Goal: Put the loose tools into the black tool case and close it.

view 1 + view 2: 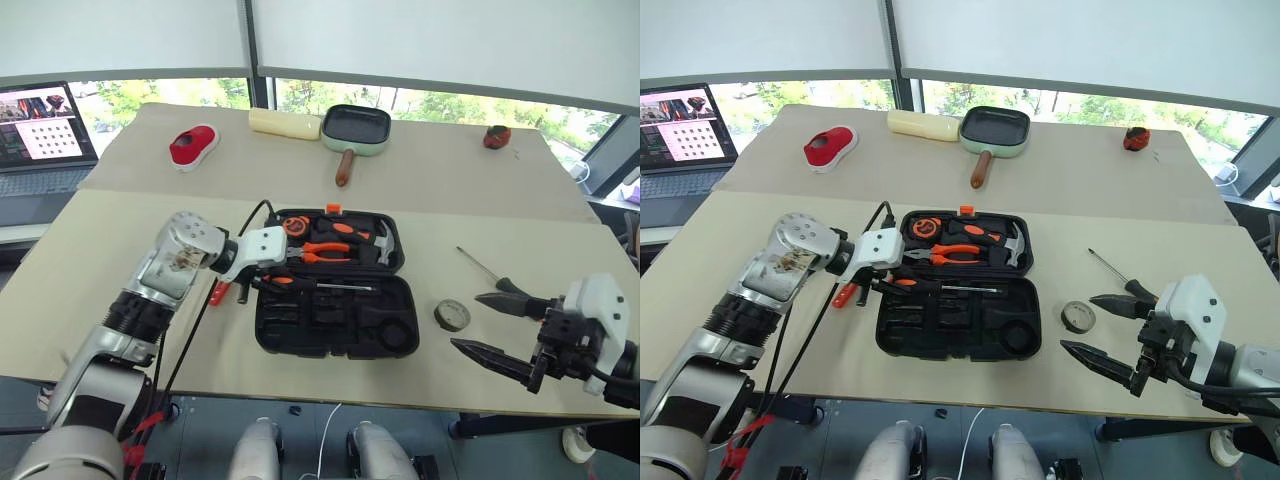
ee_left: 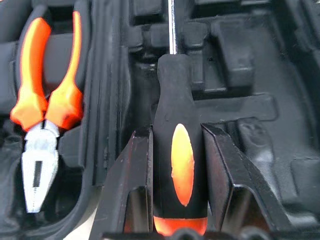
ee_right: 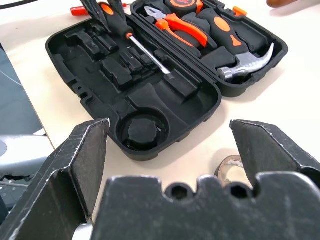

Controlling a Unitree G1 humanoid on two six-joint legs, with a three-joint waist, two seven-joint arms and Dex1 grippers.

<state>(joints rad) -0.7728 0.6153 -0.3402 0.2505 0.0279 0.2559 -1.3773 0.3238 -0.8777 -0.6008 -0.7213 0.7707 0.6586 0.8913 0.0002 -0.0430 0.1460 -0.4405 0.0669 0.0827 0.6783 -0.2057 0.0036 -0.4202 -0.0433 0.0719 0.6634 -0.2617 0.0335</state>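
Fingers [image 2: 140, 190] pinch screwdriver [image 2: 177, 165] beside pliers [image 2: 42, 100].

Daylight came from the windows [image 1: 420, 105] at the far side, half covered by white blinds [image 1: 440, 40], and lit the table [image 1: 500, 180] evenly and brightly. Shadows were soft and short. The black tool case [image 1: 335, 325] kept its moulded detail. In the left wrist view the pliers [image 2: 42, 115] looked slightly soft.

Beige tables [image 1: 480, 180] under blind-covered windows [image 1: 420, 100], greenery perhaps outside
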